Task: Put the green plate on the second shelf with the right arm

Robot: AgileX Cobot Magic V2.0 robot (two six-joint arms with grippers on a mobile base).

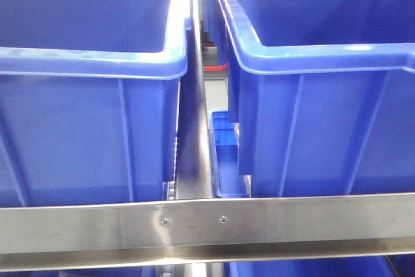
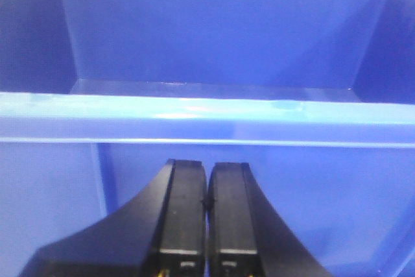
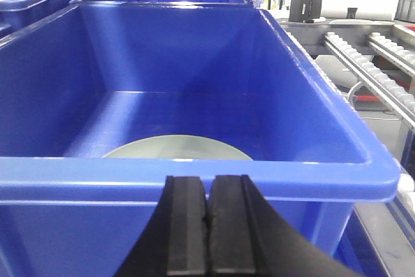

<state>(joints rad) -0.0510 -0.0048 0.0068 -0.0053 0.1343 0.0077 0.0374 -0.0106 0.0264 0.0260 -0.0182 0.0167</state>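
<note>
Green plate (image 3: 176, 147) lies flat on floor of blue bin (image 3: 194, 180), near front wall, only upper arc showing past rim. Right gripper (image 3: 209, 215) outside bin, just before front rim, fingers pressed together, holding nothing. Left gripper (image 2: 207, 202) likewise closed and empty, facing another blue bin (image 2: 207, 118).

Risks, judged:
- closed fingers must open before reach, else push plate
- deep bin walls: wrist may clip rim on descent
- flat plate, low rim: fingers may slide off, plate may skid to wall
- steel shelf rail (image 1: 207, 225) close below bins: lifted plate may strike it
</note>
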